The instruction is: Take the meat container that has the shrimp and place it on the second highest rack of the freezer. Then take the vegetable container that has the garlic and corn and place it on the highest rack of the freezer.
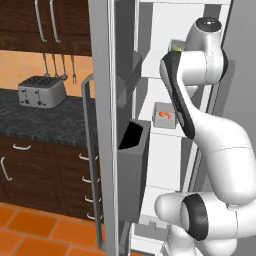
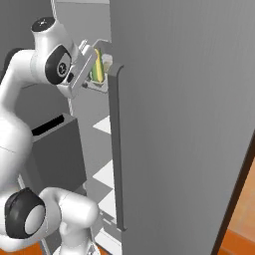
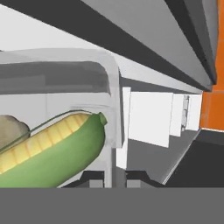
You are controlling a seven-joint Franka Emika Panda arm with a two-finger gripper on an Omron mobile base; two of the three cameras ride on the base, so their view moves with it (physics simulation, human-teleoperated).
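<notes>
We log shrimp container (image 1: 165,115) shelved on second highest rack (image 1: 160,131); gripper (image 3: 114,180) clamped on clear corn-and-garlic vegetable container (image 3: 65,127) at highest rack (image 1: 152,70); release left.

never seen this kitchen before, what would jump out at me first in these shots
The big white arm reaching up into the open freezer dominates both base views. Its gripper is shut on the rim of a clear container holding an ear of corn, up by the top of the freezer's interior. A second container with orange shrimp sits on a white shelf lower down, and a silver toaster stands on the dark counter to the left.
</notes>
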